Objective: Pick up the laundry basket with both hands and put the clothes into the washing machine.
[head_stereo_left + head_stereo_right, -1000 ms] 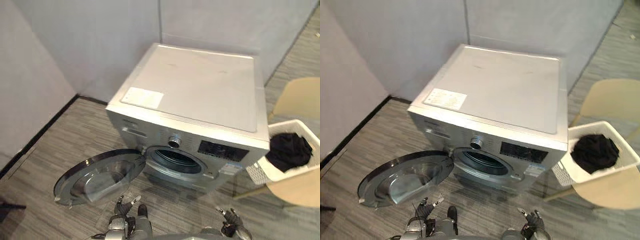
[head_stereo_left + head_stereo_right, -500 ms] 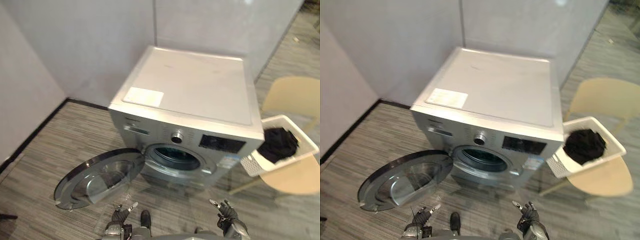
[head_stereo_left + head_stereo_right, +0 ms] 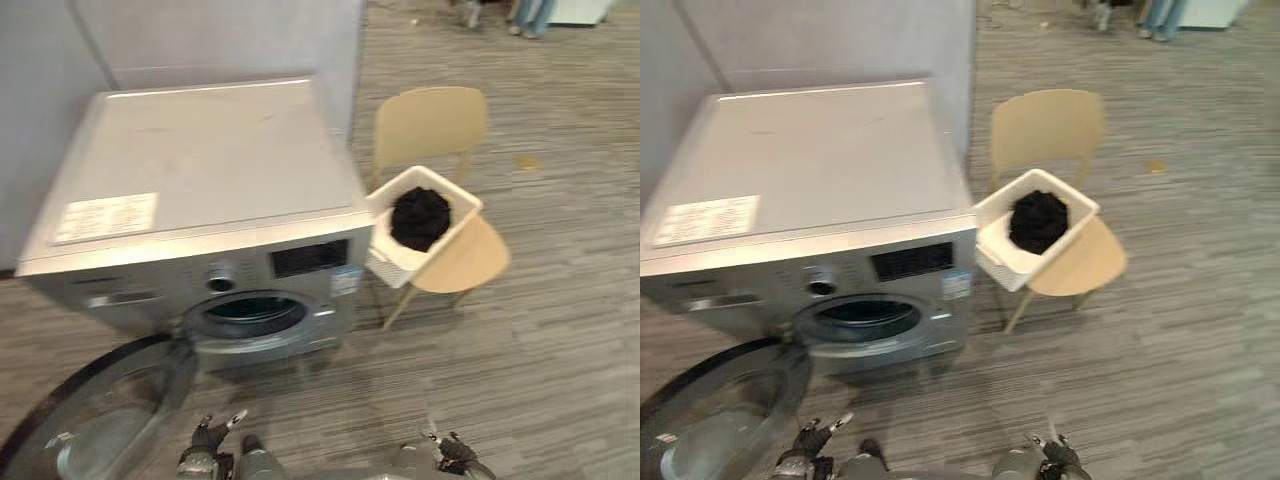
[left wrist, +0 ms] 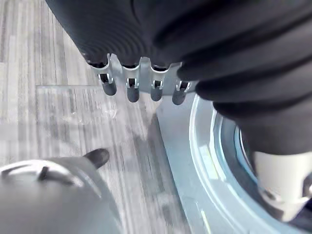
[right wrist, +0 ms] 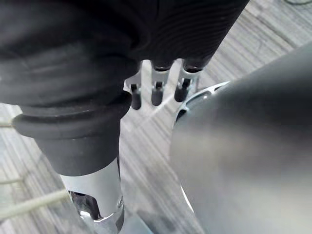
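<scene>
The silver front-loading washing machine [image 3: 200,170] fills the head views from centre out toward 10 o'clock; its round door [image 3: 100,420] hangs wide open, swung down toward 7 o'clock of the dark drum opening [image 3: 245,312]. At 3 o'clock of the machine, just beside its corner, a white laundry basket [image 3: 385,265] sits tilted on the seat of a tan chair [image 3: 430,125]; a heap of black clothes [image 3: 420,217] lies inside it. Grey plank flooring [image 3: 540,330] spreads out toward 4 o'clock.

Both hands hang low at 6 o'clock, well apart from the basket; the left hand [image 3: 205,440] is at about 7 o'clock, near the open door, the right hand [image 3: 450,452] at about 5 o'clock. In the left wrist view its fingers [image 4: 131,90] point straight out over the floor, loose and empty; the right hand's fingers [image 5: 157,92] are likewise extended and hold nothing.
</scene>
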